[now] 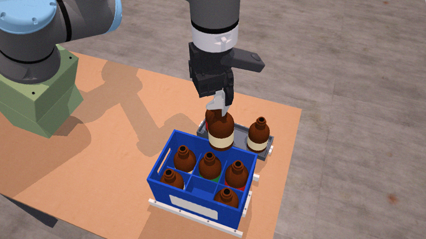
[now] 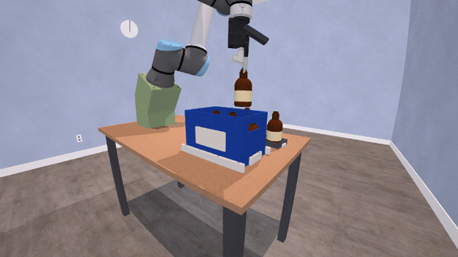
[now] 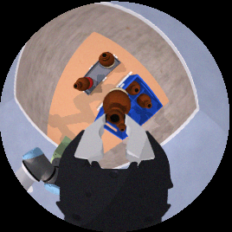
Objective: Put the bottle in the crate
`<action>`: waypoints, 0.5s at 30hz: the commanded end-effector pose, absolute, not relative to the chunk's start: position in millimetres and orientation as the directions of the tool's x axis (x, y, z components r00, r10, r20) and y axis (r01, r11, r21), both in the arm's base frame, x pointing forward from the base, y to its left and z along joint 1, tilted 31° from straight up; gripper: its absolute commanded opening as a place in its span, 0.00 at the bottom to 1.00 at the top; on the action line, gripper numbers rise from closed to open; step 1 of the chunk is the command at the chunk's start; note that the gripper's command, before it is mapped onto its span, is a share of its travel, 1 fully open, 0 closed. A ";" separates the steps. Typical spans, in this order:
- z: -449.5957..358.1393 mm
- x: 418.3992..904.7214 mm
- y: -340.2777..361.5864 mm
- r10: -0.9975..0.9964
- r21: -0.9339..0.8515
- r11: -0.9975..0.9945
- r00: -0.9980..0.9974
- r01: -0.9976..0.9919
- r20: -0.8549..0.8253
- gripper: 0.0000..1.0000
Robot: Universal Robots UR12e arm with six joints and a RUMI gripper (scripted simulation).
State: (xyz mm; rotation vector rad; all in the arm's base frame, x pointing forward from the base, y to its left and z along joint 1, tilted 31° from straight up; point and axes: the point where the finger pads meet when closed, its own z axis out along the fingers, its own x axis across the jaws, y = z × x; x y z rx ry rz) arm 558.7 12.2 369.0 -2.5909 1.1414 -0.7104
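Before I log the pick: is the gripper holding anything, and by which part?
Yes. The gripper is shut on a bottle, gripped at the neck, hanging upright above the crate.

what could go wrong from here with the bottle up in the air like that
The gripper pinches the held bottle only at its thin neck, so it might swing or slip. The empty slot lies between standing bottles; a misaligned descent could strike a neighbour bottle or the loose crate and shove it.
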 end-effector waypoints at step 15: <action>368.4 556.0 -31.7 -0.737 -0.386 -0.675 0.582 -0.629 0.342 0.00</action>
